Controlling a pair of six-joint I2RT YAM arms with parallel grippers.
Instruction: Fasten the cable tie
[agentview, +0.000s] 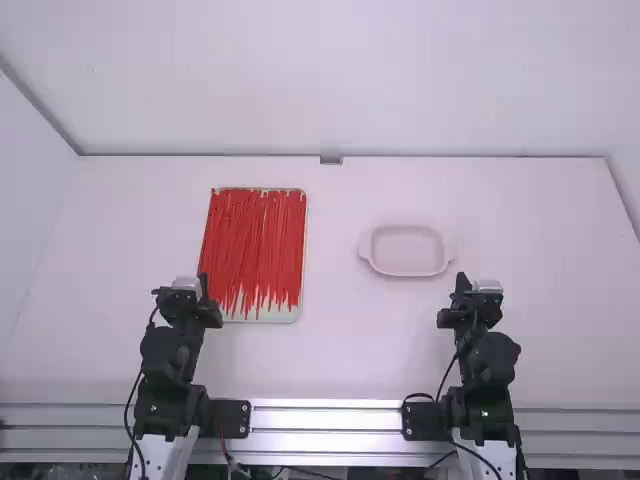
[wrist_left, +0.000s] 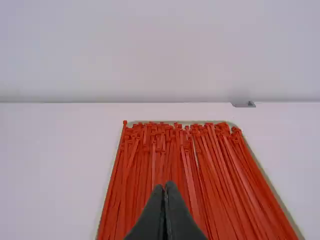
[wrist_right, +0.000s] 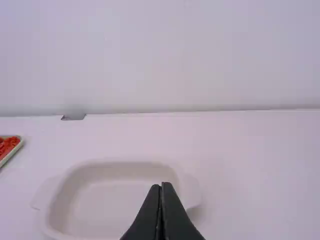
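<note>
A flat tray (agentview: 296, 316) left of the table's middle holds a dense layer of several red cable ties (agentview: 254, 250), also seen as a spread of ties (wrist_left: 200, 170) in the left wrist view. My left gripper (agentview: 203, 290) is shut with nothing in it, folded back near the tray's near left corner; its fingertips (wrist_left: 165, 186) meet above the ties. My right gripper (agentview: 462, 290) is shut and holds nothing, just on the near side of a white dish (agentview: 405, 250); its fingers (wrist_right: 161, 186) press together over the near rim of the dish (wrist_right: 45, 197).
A small grey bracket (agentview: 331, 158) sits at the table's back edge where it meets the wall. An aluminium rail (agentview: 320, 415) carrying both arm bases runs along the front. Bare white table lies between tray and dish and to both sides.
</note>
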